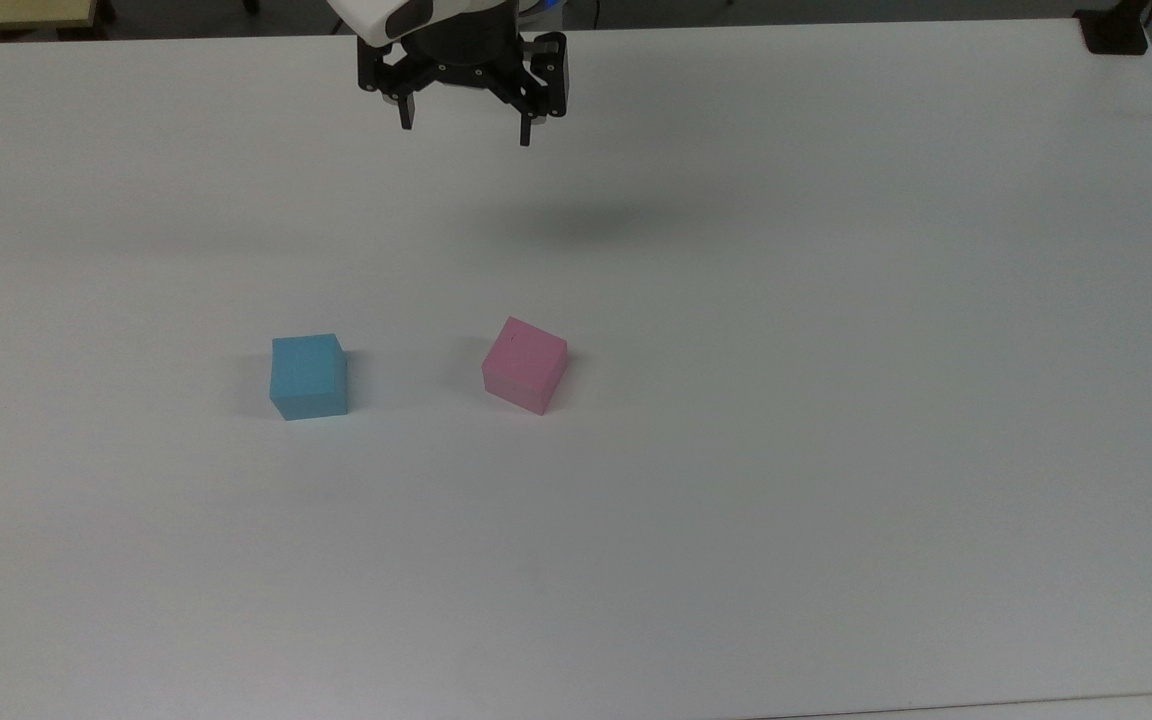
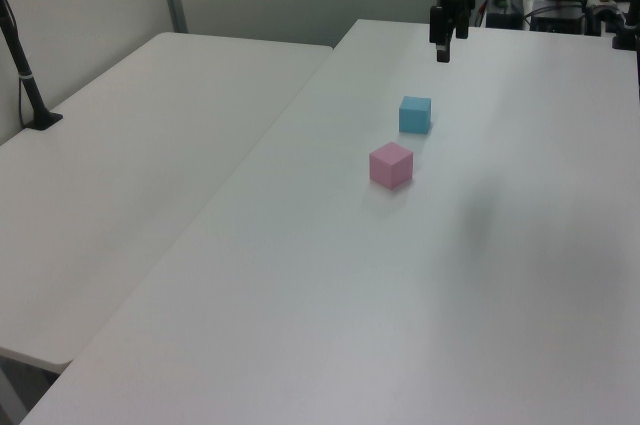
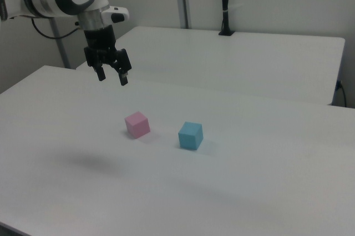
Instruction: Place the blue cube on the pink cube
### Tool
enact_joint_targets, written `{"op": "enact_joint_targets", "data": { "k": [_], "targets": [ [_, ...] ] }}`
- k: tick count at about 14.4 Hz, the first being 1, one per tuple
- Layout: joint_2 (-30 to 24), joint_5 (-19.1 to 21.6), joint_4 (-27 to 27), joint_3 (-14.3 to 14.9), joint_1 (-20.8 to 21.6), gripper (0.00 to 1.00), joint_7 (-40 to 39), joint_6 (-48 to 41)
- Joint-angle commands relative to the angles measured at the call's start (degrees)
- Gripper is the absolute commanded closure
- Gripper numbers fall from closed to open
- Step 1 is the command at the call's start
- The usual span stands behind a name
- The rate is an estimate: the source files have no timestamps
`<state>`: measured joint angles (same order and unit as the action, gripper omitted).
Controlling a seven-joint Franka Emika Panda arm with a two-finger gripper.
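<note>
The blue cube (image 1: 308, 376) (image 2: 415, 114) (image 3: 191, 135) rests on the white table (image 1: 836, 450), to the left of the pink cube (image 1: 524, 365) (image 2: 391, 165) (image 3: 137, 124) in the top view, with a gap of about two cube widths between them. My gripper (image 1: 464, 125) (image 2: 442, 51) (image 3: 112, 77) hangs open and empty high above the table, near its far edge in the top view, well away from both cubes.
A second white table (image 2: 130, 175) (image 3: 249, 58) adjoins this one. A black post on a base (image 2: 28, 85) (image 3: 224, 3) stands on that second table. A dark object (image 1: 1116, 30) sits at the table's far right corner in the top view.
</note>
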<state>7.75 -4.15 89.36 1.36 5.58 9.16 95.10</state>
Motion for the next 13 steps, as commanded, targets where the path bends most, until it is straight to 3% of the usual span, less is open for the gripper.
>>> {"op": "enact_joint_targets", "data": {
  "k": [1, 13],
  "targets": [
    [-0.81, 2.47, 1.08, 0.66, -1.26, 0.0, -2.38, 1.31],
    [-0.63, 2.48, 0.99, 0.66, -1.8, 0.0, -3.87, 1.4]
  ]
}}
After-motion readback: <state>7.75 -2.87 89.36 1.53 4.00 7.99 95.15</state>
